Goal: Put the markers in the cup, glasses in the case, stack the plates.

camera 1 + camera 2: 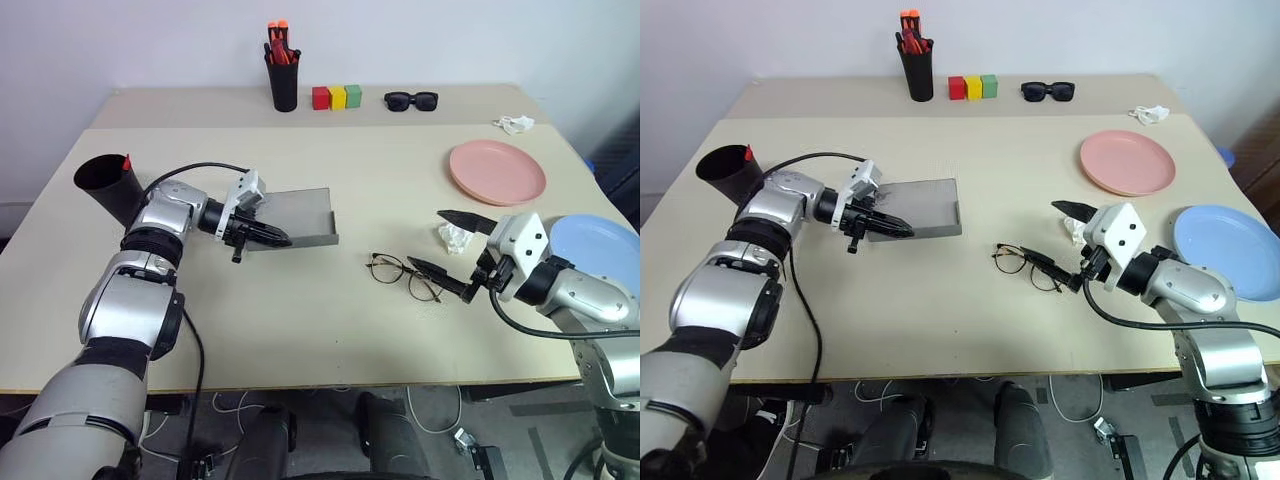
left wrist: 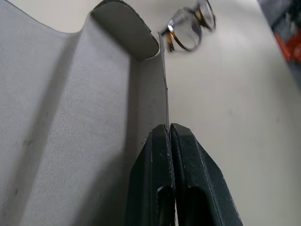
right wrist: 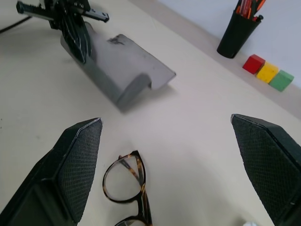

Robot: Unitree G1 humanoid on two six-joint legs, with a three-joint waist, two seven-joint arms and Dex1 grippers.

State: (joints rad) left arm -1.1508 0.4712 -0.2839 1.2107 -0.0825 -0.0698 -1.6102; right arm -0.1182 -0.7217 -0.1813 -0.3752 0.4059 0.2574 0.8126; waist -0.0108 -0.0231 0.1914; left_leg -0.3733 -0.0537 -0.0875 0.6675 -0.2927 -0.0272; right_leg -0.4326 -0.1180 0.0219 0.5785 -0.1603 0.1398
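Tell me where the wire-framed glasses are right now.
The glasses lie on the table right of centre in the head views, directly ahead of the open right claw and to the right of the grey case that the left claw pinches.

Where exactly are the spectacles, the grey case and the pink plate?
spectacles (image 1: 402,274): left eye view, on the frame's bridge, between the two lenses.
grey case (image 1: 297,213): left eye view, on its open inner face.
pink plate (image 1: 497,172): left eye view, on the plate's flat middle.
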